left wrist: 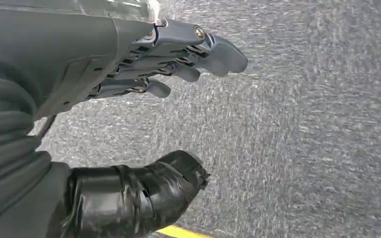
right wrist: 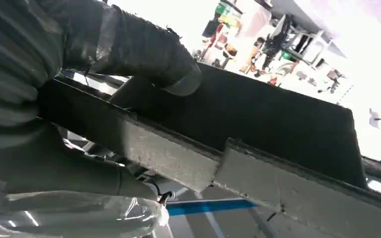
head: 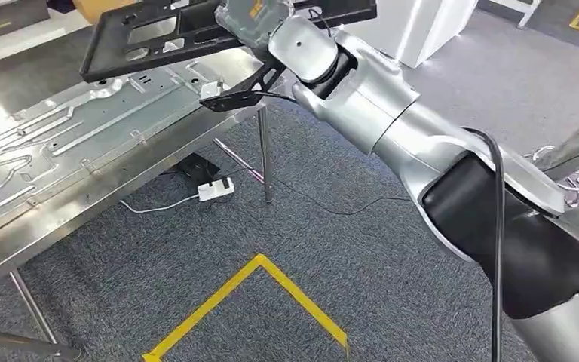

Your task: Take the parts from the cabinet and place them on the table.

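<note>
One black panel part [head: 196,30] hangs over the steel table [head: 83,143], clamped at its edge by the right hand [head: 245,19]; the left hand [left wrist: 144,64] dangles empty, fingers apart. A shallow edge grip (thumb on top) risks tilting — or a clattering drop.

- The right arm [head: 392,113] is a chain of smooth silver cylindrical shells, with a matte black padded sleeve [head: 513,234] near the shoulder and a thin black cable [head: 497,196] along it.
- The left hand [left wrist: 144,114] has a grey ribbed cover, dark grey segmented fingers [left wrist: 178,59] with a small metal screw, and a thick thumb [left wrist: 144,191] wrapped in glossy black tape.
- The right hand [right wrist: 69,99] looks alike — ribbed grey cover, black-taped thumb [right wrist: 149,49].
</note>
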You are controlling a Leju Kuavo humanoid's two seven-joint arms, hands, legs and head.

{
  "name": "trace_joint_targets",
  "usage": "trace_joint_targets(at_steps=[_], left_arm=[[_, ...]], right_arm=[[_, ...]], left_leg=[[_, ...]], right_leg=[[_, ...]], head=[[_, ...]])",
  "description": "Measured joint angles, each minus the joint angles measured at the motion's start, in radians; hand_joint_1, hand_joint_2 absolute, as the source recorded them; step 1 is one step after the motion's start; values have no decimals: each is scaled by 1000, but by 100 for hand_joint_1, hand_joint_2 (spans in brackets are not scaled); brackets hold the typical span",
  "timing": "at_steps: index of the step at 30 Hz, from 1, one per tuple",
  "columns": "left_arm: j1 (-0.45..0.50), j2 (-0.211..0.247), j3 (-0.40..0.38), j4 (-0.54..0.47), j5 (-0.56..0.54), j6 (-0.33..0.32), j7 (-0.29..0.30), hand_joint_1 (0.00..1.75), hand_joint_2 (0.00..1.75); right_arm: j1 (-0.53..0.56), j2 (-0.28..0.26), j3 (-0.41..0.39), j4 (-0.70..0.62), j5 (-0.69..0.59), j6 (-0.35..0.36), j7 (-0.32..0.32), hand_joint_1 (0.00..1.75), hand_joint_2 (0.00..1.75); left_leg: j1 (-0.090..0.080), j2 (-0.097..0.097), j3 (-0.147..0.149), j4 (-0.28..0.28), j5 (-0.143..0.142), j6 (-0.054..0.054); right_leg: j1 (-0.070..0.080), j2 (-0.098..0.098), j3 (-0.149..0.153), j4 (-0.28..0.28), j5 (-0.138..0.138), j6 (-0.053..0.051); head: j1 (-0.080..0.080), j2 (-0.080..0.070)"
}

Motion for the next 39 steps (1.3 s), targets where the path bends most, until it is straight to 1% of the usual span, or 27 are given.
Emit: trace_joint_targets(at_steps=[2,3,4,7,8,9,12,13,14,15,17,18,19,22,23,24,25,27,28,29,30,32,33,35,37,38,39], left_arm=[[0,0,6,0,0,0,0,0,175],[0,-1,8,0,0,0,0,0,175],[-3,0,9,0,-1,0,0,0,175],[1,-2,10,0,-2,0,0,0,175],[1,-2,10,1,-3,0,0,0,175],[0,-2,10,1,-8,1,1,0,175],[0,0,11,1,-12,5,4,0,175],[0,-1,11,1,-12,5,5,0,175],[1,-1,12,1,-12,5,6,0,175],[1,-1,13,1,-12,5,7,0,175],[1,-1,16,1,-12,6,8,0,175],[0,-1,17,1,-12,6,9,0,175],[-2,-1,17,2,-12,7,10,0,175],[0,-1,18,2,-12,7,10,0,175],[0,-1,18,2,-11,7,10,0,175],[2,-1,18,1,-11,7,10,0,175],[0,0,19,1,-11,6,10,0,175],[-3,0,19,2,-11,5,10,0,175],[-4,0,19,2,-11,5,10,0,175],[-3,-1,20,2,-11,5,10,0,175],[-3,-1,20,2,-11,5,9,0,175],[-2,-1,24,1,-11,4,9,0,175],[-1,-1,25,2,-11,2,9,0,175],[2,-1,27,2,-11,-2,9,0,175],[6,-1,30,2,-12,-3,9,0,175],[6,-1,32,2,-13,-3,9,0,175],[7,-2,33,2,-13,-3,8,0,175]], right_arm=[[-5,0,0,0,2,0,0,175,175],[-6,0,0,0,2,0,1,175,175],[-9,0,0,0,2,0,0,175,175],[-9,2,0,0,5,0,-1,175,175],[-9,6,0,-3,5,0,-2,175,175],[-10,5,0,-3,5,0,-2,175,175],[-11,5,0,-3,8,0,-2,175,175],[-9,5,1,-3,8,0,-3,175,175],[-7,5,1,-3,8,0,-3,175,175],[-7,6,1,-3,8,0,-3,175,175],[-8,6,1,-3,8,0,-3,175,175],[-9,6,1,-3,9,0,-3,175,175],[-11,6,1,-3,9,0,-3,175,175],[-10,8,2,-3,9,0,-3,175,175],[-10,8,2,-3,9,0,-3,175,175],[-10,8,2,-3,9,0,-3,175,175],[-12,7,2,-3,9,0,-3,175,175],[-7,5,2,-2,10,0,-3,175,175],[-2,5,2,-2,10,0,-3,175,175],[3,5,2,-2,10,1,-4,175,175],[5,4,3,-2,10,1,-4,175,175],[2,2,3,-1,10,0,-5,175,175],[-1,-2,3,-1,10,-1,-9,175,175],[-5,0,3,-2,1,-8,-25,175,175],[-4,1,3,-3,-4,-8,-36,175,175],[-5,3,3,-3,-8,-8,-38,175,175],[-5,5,3,-5,-11,-8,-39,175,175]], left_leg=[[0,-18,7,9,-10,-6],[2,-22,0,11,-15,-10],[-2,-30,-5,19,-16,-15],[13,-52,-11,6,-9,-36],[13,-38,-17,10,-16,-40],[8,1,-23,36,-28,-44],[9,27,-131,239,-104,-53],[10,29,-163,286,-110,-54],[10,32,-173,287,-92,-54],[10,35,-158,243,-57,-53],[7,59,-78,76,34,-47],[-1,106,-51,15,36,-42],[-16,118,-41,3,34,-34],[-15,79,-46,3,34,-21],[-6,68,-35,-6,37,-13],[-5,58,-30,-9,37,-12],[-5,50,-28,-10,36,-3],[-5,28,-24,-10,32,6],[-5,15,-22,-9,30,7],[-5,1,-19,-9,28,7],[-4,-13,-15,-8,25,5],[-2,-37,-7,0,14,-2],[-1,-46,-6,7,6,-7],[-2,-61,-18,17,0,-19],[8,-69,-20,11,3,-31],[8,-74,-18,10,0,-38],[7,-43,-24,21,-11,-40]], right_leg=[[0,17,79,-172,94,-8],[-4,55,101,-197,80,-11],[-4,57,106,-225,78,-11],[5,33,108,-228,75,-19],[-1,20,120,-244,79,-25],[0,11,131,-251,78,-28],[4,-21,144,-251,67,-41],[5,-30,147,-251,64,-41],[7,-40,151,-250,59,-41],[9,-50,155,-248,54,-40],[10,-69,167,-243,40,-37],[12,-77,172,-243,34,-32],[21,-83,171,-240,30,-26],[21,-111,179,-246,24,-15],[21,-112,181,-242,15,-6],[13,-70,175,-220,3,-2],[10,-37,148,-167,-24,-1],[9,-15,56,-1,-85,0],[8,-13,15,61,-96,3],[6,-13,-4,75,-81,4],[3,-13,0,47,-49,5],[-4,0,63,-117,61,2],[-5,8,91,-195,94,-2],[-3,23,108,-215,73,-6],[6,19,106,-219,73,-12],[1,14,113,-228,76,-18],[-2,10,123,-236,77,-23]], head=[[0,0],[-3,0],[-6,0],[-6,0],[-8,0],[-10,0],[-10,0],[-10,0],[-10,0],[-9,0],[-10,0],[-10,0],[-11,0],[-10,0],[-9,0],[-10,0],[-9,0],[-7,0],[-8,0],[-7,0],[-8,0],[-7,0],[-6,0],[-10,0],[-9,0],[-8,0],[-11,0]])
